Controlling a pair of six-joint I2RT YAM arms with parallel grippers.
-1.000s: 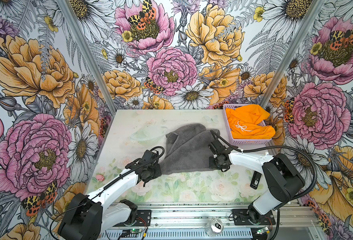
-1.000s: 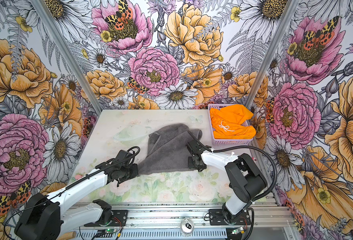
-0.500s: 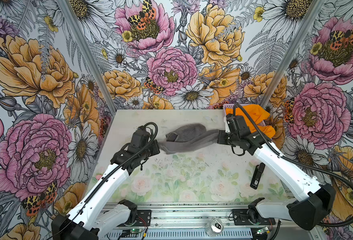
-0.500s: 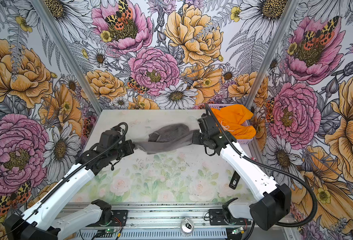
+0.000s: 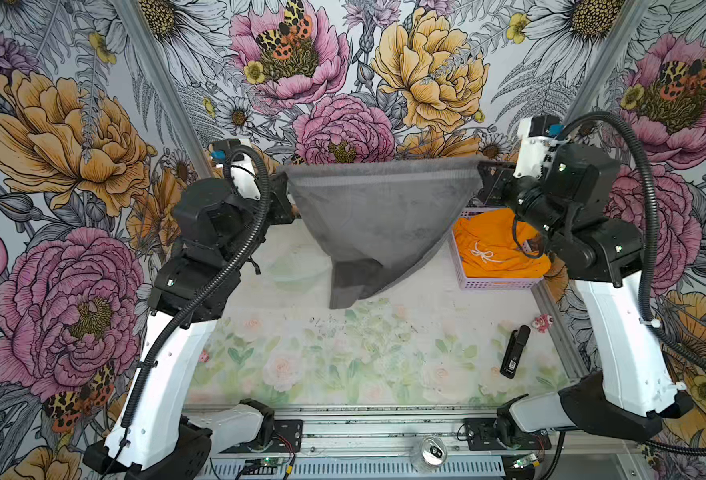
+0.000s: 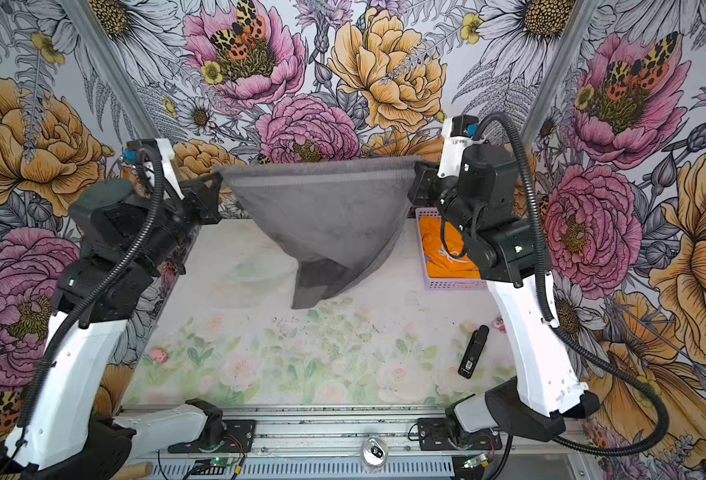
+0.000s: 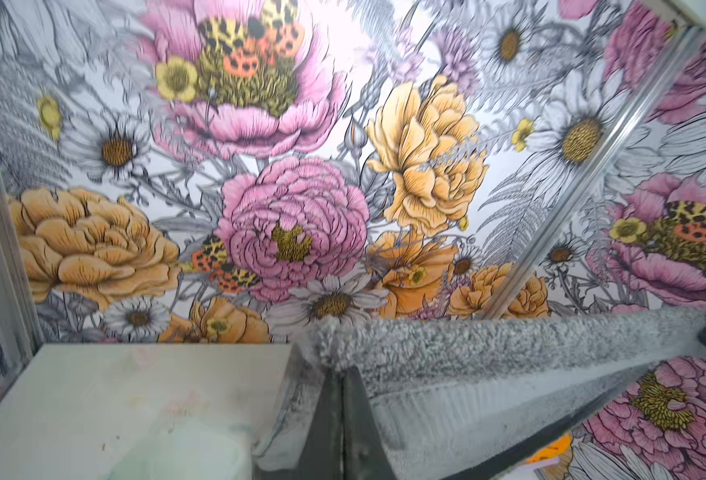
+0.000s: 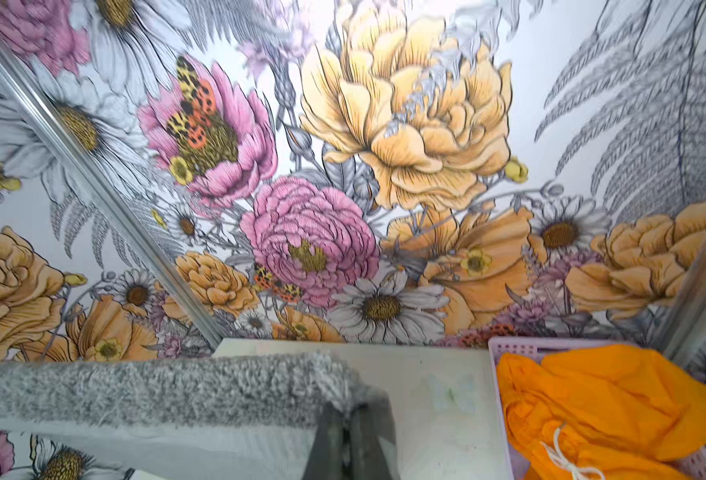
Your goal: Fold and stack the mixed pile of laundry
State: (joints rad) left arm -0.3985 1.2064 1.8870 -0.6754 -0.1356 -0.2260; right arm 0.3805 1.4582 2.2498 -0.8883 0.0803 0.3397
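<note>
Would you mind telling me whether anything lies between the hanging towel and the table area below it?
Nothing visible does: the towel hangs over bare table; the black device and basket sit off on the right arm's side.

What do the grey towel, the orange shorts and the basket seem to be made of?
Grey towel: plush, matte terry-like pile; fuzzy nap shows close up.
Orange shorts: thin, smooth woven cloth, possibly synthetic; crisp creases.
Basket: lavender moulded plastic, likely; rigid wall with grid holes.
</note>
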